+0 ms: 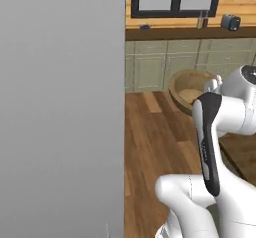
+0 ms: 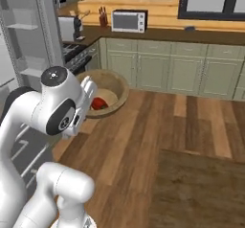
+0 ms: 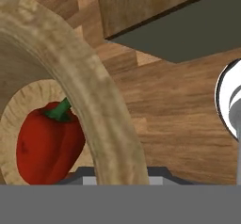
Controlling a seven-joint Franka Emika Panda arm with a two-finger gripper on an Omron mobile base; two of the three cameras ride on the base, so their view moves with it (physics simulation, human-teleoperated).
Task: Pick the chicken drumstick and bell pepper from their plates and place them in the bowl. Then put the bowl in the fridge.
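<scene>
Pinched by its thick rim and held clear of the wood floor (image 2: 158, 126): the bowl (image 2: 114, 89), tipped so that its mouth faces partly sideways instead of straight up. Clamped on that rim at the side nearest the arm, the gripper (image 3: 122, 178), jaws drawn close with the tan wood wedged between them in the hand view. Low inside, against the pale bottom and the downhill wall, the bell pepper (image 3: 44, 148), lying on its side, long axis running from the blunt red end up to the green stem, stem aimed at the rim in the hand view. Behind, a run of green-grey cabinets (image 2: 143, 69) under a dark counter. At the far left of the right base view, the fridge (image 2: 28, 40), pale shelves exposed; in the left base view, a flat grey panel (image 1: 60, 107), probably its door or side, just beside the arm. Likely trouble from here: with a grip on one edge alone, room for the bowl to swing or slip in the jaws on a quick turn; with the tilt, room for the round pepper to roll to the lip and out; with the grey panel so close, a fair chance of clipping it or a shelf edge on the way in.
</scene>
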